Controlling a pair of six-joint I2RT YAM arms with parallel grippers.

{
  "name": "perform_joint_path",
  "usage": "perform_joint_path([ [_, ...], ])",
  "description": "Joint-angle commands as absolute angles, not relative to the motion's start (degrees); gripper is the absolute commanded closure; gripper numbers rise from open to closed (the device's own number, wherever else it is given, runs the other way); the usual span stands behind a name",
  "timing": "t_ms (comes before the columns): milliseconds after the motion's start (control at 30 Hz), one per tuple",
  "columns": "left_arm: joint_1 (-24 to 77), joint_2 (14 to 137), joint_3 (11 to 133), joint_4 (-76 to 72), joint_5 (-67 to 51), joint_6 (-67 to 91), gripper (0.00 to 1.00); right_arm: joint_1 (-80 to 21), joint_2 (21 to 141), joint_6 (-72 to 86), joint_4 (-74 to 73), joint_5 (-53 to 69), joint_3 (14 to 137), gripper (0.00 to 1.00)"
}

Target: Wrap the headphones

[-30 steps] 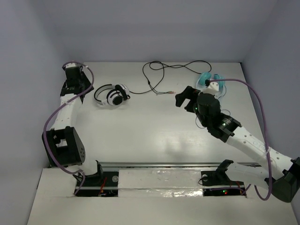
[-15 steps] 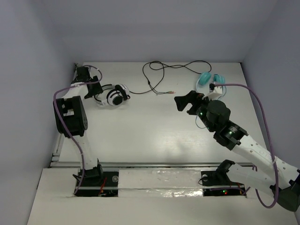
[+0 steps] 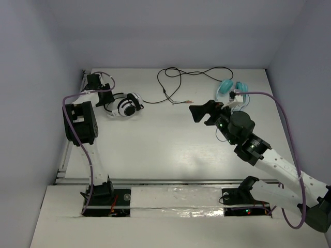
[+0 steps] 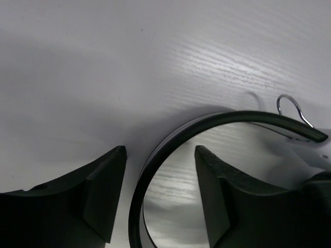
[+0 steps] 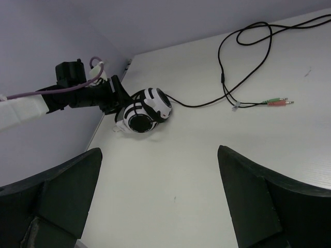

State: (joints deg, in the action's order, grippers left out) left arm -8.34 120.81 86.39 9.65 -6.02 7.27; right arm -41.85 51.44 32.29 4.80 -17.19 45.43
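Note:
The black-and-white headphones [image 3: 125, 105] lie at the far left of the table, cups together, also seen in the right wrist view [image 5: 144, 110]. Their thin black cable [image 3: 176, 77] loops along the back and ends in plugs [image 3: 187, 102]. My left gripper [image 3: 107, 96] is open and straddles the black headband [image 4: 232, 116], which arcs between its fingers without being clamped; the gripper's centre [image 4: 160, 151] is just right of the band. My right gripper [image 3: 202, 112] hangs wide open over the table's middle, holding nothing [image 5: 159, 151], facing the headphones from a distance.
Teal headphones [image 3: 232, 88] with a thin cord lie at the back right, just behind the right arm. The cable's loops [image 5: 243, 57] spread across the back centre. Grey walls close the table on the left, back and right.
The left arm has come down, lowering its gripper from beside the headphones onto the headband, and its jaws have opened. The right gripper has shifted slightly left.

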Motion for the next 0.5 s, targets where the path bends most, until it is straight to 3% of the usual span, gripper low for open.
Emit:
perform_joint_path([
  [0, -8.3, 123.0, 87.5, 7.5, -7.6, 6.6, 0.50, -41.9, 51.6, 30.7, 9.0, -16.2, 46.8, 0.00],
  [33, -8.3, 123.3, 87.5, 7.4, -8.4, 6.6, 0.53, -41.9, 51.7, 30.5, 8.9, -16.3, 47.1, 0.00],
  [100, -8.3, 123.1, 87.3, 6.8, -8.7, 6.5, 0.76, -41.9, 51.9, 30.1, 8.7, -16.9, 47.5, 0.00],
  [200, -8.3, 122.6, 87.0, 6.8, -9.8, 7.0, 0.98, -41.9, 53.5, 30.2, 9.0, -17.0, 48.4, 0.00],
  [467, -8.3, 111.4, 85.4, 7.6, -16.6, 12.5, 1.00, -41.9, 65.6, 30.2, 11.5, -12.5, 55.8, 0.00],
])
